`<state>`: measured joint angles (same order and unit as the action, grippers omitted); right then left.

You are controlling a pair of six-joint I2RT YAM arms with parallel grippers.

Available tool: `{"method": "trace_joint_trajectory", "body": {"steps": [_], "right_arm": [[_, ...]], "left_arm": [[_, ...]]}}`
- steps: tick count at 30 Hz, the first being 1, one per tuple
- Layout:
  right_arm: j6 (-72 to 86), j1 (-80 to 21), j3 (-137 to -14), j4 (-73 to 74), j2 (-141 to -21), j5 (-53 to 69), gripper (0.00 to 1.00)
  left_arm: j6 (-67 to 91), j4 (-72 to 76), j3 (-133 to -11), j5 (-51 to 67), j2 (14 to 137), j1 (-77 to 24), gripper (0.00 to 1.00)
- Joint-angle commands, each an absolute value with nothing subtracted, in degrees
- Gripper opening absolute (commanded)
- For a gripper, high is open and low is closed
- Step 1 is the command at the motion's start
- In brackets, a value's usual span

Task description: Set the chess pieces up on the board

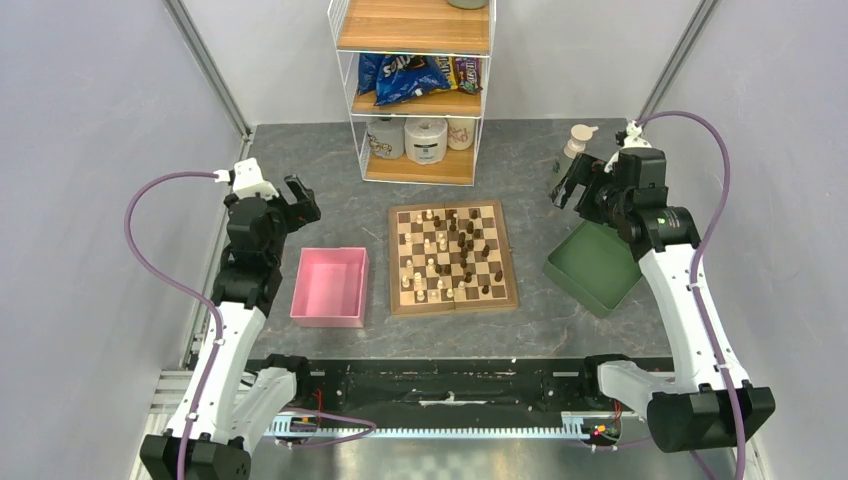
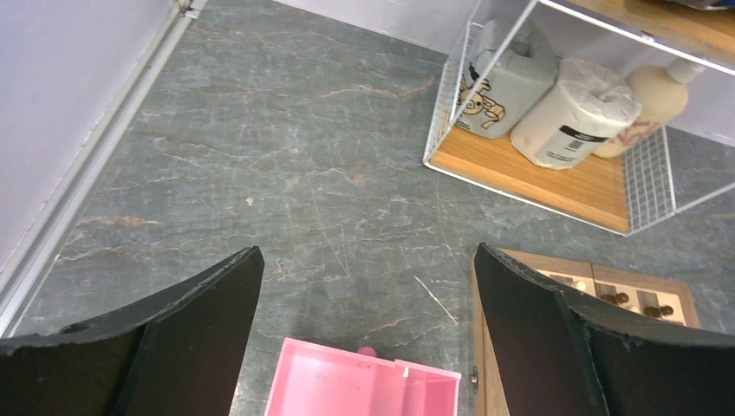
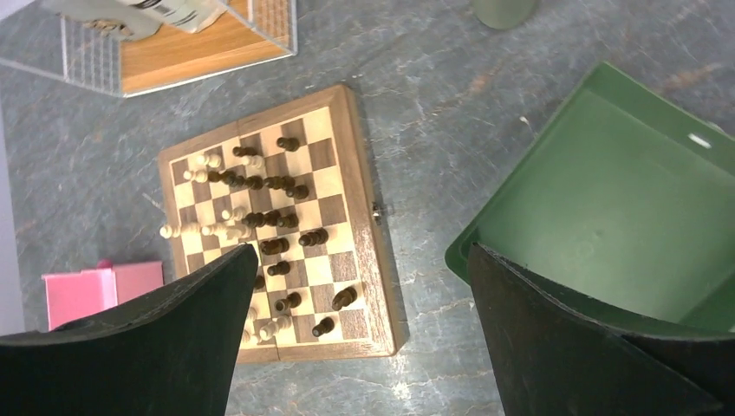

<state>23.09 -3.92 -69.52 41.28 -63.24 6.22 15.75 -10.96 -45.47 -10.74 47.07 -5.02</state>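
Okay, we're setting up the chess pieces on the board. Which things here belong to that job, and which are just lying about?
For the job: board; chess pieces, scattered over it.

Just lying about: pink tray; green tray; wire shelf with snack bags and toilet roll; pump bottle.

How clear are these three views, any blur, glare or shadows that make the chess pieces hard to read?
Top external: even, soft light, no hard shadows, but the chess pieces are too small to tell by type. Left wrist: sharp tabletop, only a corner of the board shows. Right wrist: slightly soft, the pieces seen from above; its dark fingers cover one board corner.
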Motion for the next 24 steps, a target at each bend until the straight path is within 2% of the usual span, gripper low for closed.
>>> {"method": "trace_joint_trajectory", "body": {"steps": [1, 6, 10, 14, 15, 18, 24], "right_arm": [[30.98, -4.03, -70.89, 42.10, -60.83, -2.99, 0.99], [25.88, -3.97, -64.19, 36.53, -55.27, 9.36, 0.99], [24.76, -4.02, -65.52, 38.93, -57.14, 17.05, 0.99], [21.80, -4.56, -67.33, 42.96, -59.78, 15.52, 0.99], [21.07, -5.16, -67.95, 43.86, -60.43, 14.61, 0.94], [20.81, -8.97, -69.21, 45.84, -62.59, 10.25, 0.88], [21.67, -19.42, -69.14, 46.58, -67.85, -2.15, 0.84]], "left_arm": [[19.21, -12.08, -46.12, -16.99, 46.63, -5.19, 1.00], [20.46, -25.76, -51.03, -10.77, 47.48, -5.19, 1.00], [22.11, -27.80, -48.88, -8.76, 44.46, -5.19, 1.00], [22.50, -28.30, -46.08, -9.37, 39.06, -5.21, 1.00], [22.48, -28.43, -45.36, -9.67, 37.85, -5.25, 1.00], [22.65, -29.05, -43.16, -10.81, 34.81, -5.19, 1.00], [23.17, -32.80, -43.94, -14.10, 33.78, -5.19, 1.00]]}}
